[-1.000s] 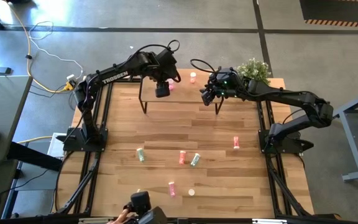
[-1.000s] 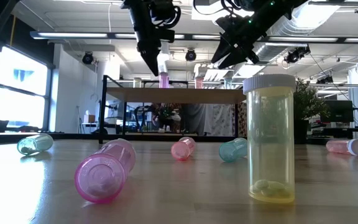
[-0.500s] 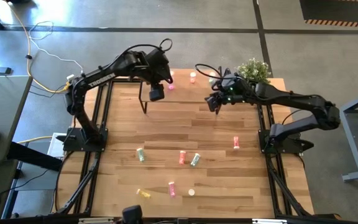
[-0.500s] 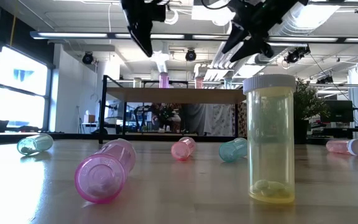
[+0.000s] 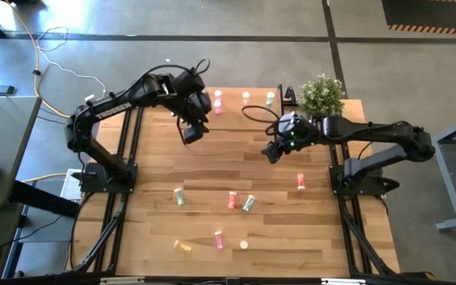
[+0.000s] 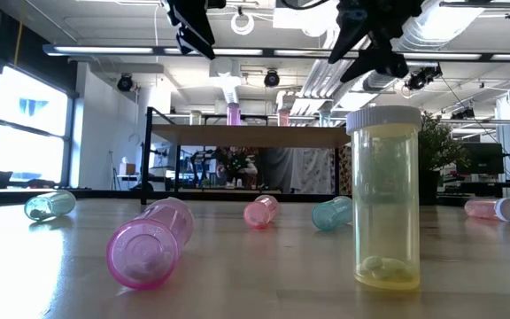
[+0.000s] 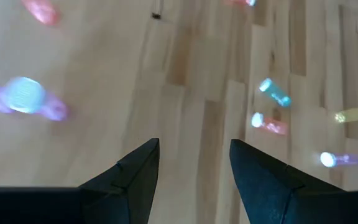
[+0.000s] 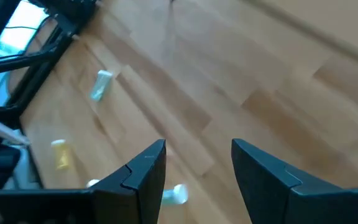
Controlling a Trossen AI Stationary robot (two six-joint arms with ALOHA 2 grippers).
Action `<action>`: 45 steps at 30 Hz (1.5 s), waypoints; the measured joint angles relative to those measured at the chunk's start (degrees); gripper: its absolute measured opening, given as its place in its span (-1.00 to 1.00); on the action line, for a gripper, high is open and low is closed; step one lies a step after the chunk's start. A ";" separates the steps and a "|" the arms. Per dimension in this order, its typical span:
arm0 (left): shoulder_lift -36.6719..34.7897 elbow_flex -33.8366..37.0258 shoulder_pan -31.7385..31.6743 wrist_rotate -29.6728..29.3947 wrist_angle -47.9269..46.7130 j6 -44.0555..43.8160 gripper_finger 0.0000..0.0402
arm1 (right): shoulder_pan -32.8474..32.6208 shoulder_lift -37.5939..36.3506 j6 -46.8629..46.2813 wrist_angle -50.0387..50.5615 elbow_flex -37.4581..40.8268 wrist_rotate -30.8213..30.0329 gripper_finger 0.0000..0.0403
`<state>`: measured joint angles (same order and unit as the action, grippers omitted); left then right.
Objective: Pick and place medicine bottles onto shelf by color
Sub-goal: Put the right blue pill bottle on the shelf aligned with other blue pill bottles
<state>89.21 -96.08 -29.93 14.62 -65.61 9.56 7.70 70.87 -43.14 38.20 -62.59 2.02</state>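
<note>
The shelf [image 5: 236,112] stands at the table's far side, and it also shows in the low view [image 6: 246,136]. On its far edge stand two pink bottles [image 5: 218,101], one pale orange bottle [image 5: 245,97] and one green bottle [image 5: 270,97]. Several bottles lie on the tabletop: green [image 5: 179,196], red-orange [image 5: 232,199], green [image 5: 248,203], pink [image 5: 300,182] and pink [image 5: 219,240]. A yellow bottle [image 6: 385,208] stands upright near the front edge. My left gripper [image 5: 190,131] hangs open and empty over the shelf's near left corner. My right gripper [image 5: 271,152] hangs open and empty just in front of the shelf's right end.
A potted plant [image 5: 321,93] stands at the table's far right corner. The white cap [image 5: 244,245] near the front edge is on the upright yellow bottle. Bare planks lie between the shelf and the row of lying bottles.
Both grippers have drawn back from over the shelf toward the table's near edge. The left one has also gone a little toward the left edge. No bottle on the tabletop has moved.
</note>
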 joint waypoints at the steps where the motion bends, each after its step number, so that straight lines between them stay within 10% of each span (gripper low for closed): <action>1: -0.48 1.25 0.59 0.00 0.57 -0.39 -0.07 | -0.87 0.00 -1.61 0.00 0.00 0.00 -0.14; 29: -2.38 13.67 15.72 0.24 9.43 -10.93 -0.07 | -24.41 5.25 -46.51 0.23 0.00 -9.87 -0.14; 45: -5.07 13.65 15.22 -0.50 7.36 -6.31 -0.07 | -25.70 18.48 -60.54 -4.26 0.00 -6.71 -0.14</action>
<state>84.14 -82.43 -14.72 14.11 -58.25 3.26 -18.00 89.35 -103.68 33.93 -62.59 -4.69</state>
